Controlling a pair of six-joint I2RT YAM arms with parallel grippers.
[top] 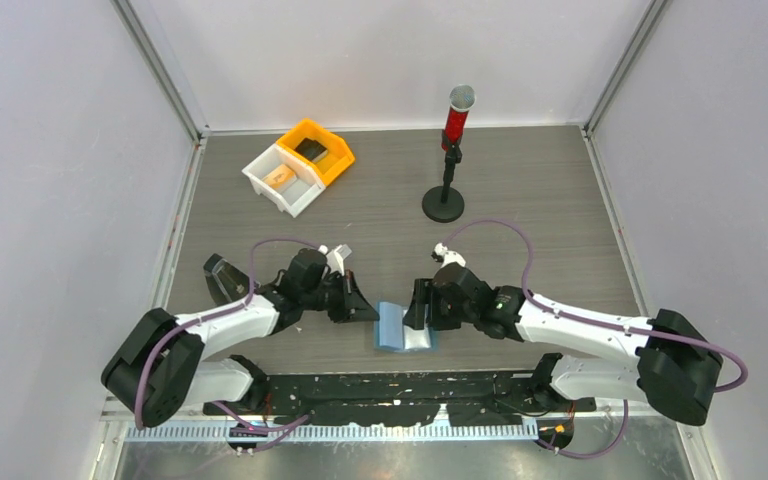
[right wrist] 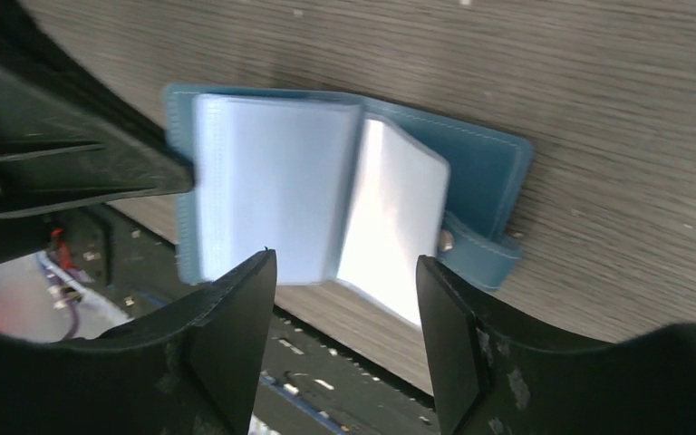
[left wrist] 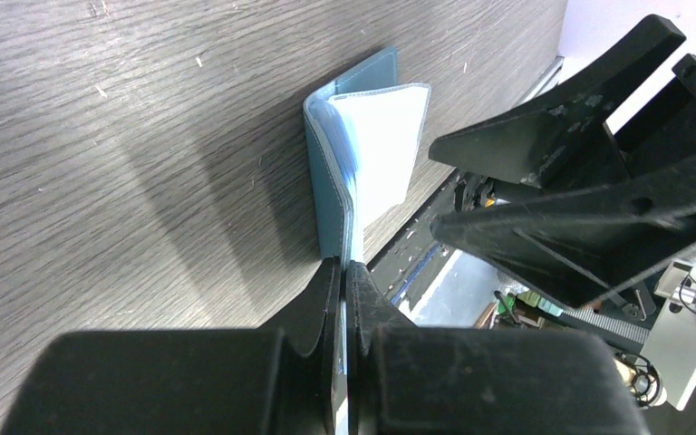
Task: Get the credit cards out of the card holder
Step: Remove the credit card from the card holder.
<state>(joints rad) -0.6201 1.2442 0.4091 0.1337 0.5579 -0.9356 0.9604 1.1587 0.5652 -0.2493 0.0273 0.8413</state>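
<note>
The top camera looked down from high behind the near edge, showing the whole table [top: 520, 200]. The left wrist camera looked low along the left end effector [left wrist: 345, 269]. The right wrist one looked steeply down past the right end effector [right wrist: 344, 263]. Both were close, and all three shared the holder [top: 400, 328].

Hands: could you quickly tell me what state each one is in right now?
Left hand: closed on the card holder.
Right hand: open, holding nothing.
</note>
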